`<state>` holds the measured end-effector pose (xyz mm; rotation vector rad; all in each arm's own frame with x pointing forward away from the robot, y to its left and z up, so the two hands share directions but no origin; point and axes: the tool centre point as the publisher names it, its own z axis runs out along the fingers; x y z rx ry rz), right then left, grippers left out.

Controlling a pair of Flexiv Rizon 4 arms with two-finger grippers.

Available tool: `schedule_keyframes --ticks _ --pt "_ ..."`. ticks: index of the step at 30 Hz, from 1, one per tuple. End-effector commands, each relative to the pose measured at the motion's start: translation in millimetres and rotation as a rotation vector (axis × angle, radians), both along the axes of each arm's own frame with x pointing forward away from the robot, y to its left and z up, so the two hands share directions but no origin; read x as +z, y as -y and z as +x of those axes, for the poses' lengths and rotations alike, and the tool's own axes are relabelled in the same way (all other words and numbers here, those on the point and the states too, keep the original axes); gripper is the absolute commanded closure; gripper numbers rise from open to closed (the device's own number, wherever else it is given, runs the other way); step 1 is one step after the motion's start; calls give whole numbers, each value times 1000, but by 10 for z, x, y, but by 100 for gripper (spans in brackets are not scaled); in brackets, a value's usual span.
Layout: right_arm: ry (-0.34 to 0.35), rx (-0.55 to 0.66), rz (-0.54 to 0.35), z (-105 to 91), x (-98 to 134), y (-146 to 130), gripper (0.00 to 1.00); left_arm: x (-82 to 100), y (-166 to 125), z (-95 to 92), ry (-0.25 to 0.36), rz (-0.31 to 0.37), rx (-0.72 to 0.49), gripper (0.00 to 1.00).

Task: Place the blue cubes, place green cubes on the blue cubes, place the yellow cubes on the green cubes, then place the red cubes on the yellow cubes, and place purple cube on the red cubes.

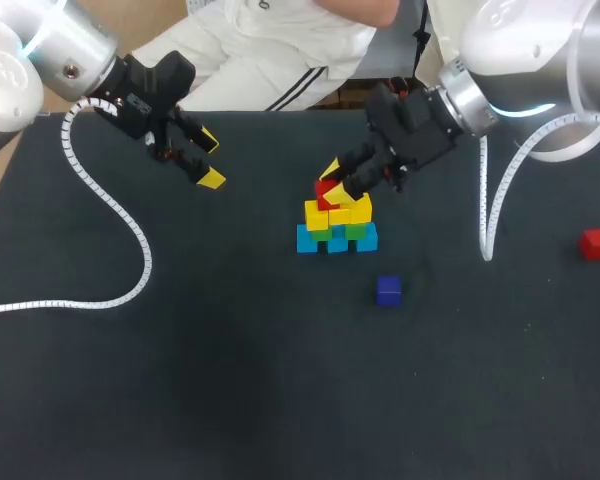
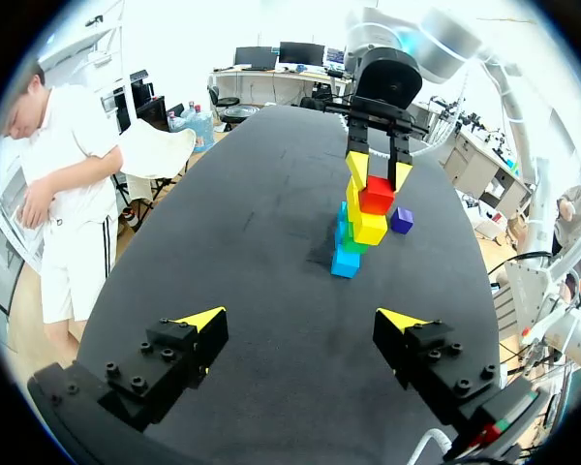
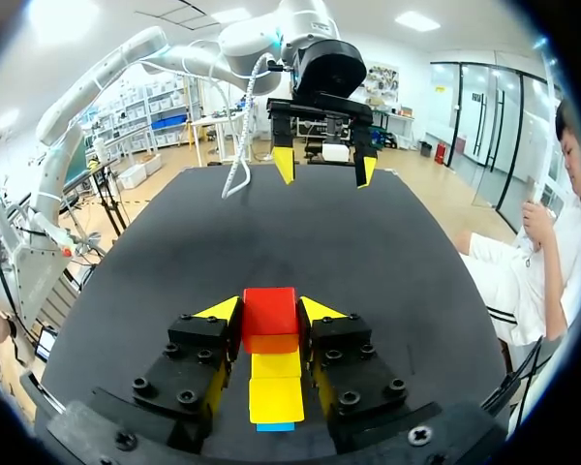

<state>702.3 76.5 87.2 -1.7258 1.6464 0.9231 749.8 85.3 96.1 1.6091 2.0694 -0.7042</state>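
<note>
Right claw snug around red cube (atop stack)

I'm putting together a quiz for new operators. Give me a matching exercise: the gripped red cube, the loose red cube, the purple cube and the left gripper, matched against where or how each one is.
Things
1. held red cube
2. loose red cube
3. purple cube
4. left gripper

Places or states
A. open, holding nothing
B. alone, far off to the right of the stack in the head view
C. between the fingers of the right gripper, at the top of the stack
D. on the table close to the stack, on the robot's side of it

Pairs: 1-C, 2-B, 3-D, 4-A
</note>
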Motion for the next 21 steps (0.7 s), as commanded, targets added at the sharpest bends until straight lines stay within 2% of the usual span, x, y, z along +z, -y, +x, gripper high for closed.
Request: schedule_keyframes --ticks 1,21 --pt "-1 1 -1 5 1 -2 100 -1 -9 -7 3 -1 -1 0" --pt "1 6 14 17 -40 -14 100 -1 -9 -7 3 -1 -1 0"
